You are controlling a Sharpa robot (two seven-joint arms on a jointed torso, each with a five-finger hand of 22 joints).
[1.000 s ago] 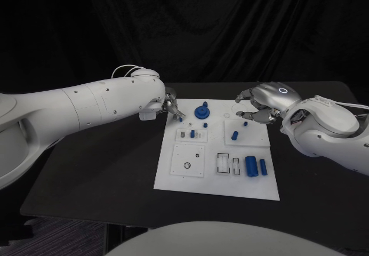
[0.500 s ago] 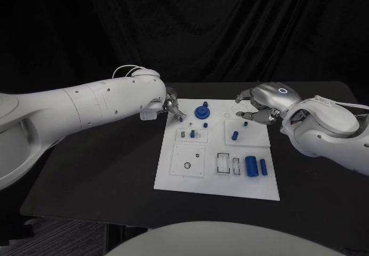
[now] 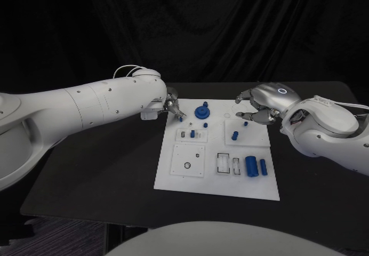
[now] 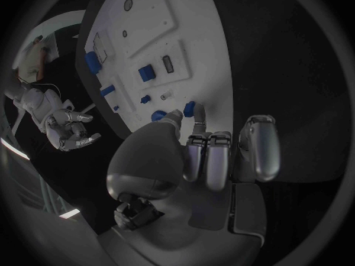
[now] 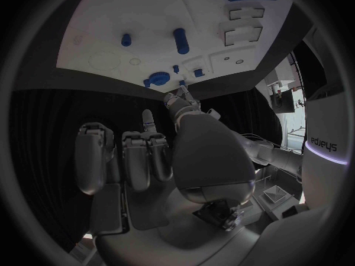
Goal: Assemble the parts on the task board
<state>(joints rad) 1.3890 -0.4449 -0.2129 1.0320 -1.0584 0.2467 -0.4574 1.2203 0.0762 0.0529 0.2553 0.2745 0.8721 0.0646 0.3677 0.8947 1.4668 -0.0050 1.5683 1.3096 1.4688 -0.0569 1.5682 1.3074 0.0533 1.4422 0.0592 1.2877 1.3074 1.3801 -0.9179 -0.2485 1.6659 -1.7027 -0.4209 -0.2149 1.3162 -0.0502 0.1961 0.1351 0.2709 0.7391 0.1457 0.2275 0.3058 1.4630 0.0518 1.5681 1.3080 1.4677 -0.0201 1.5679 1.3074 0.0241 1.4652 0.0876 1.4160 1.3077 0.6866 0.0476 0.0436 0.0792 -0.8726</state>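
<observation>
**Both hands poised at the far end of the task board**

We see the task board, a white plate, lying in the middle of the black bench, its long side running away from us. Blue parts sit on it: a round gear-like part with a small peg behind it near the far edge, a small block left of centre, a short cylinder on the right-hand raised tile, and a fat cylinder lying next to a thinner one toward the near right side. Two small pegs stand between the gear-like part and the block.

Our left hand is at the board's far left corner, its fingertips pinching a small blue part just in from the board's edge; the other fingers are curled in beside it. In the left wrist view that part is over the white board, in from its edge, but we cannot tell whether it touches the board.

Our right hand hangs over the far right corner of the board, fingers bent and apart, with nothing in them. In the right wrist view its fingers sit side by side, short of the board's far edge.
</observation>
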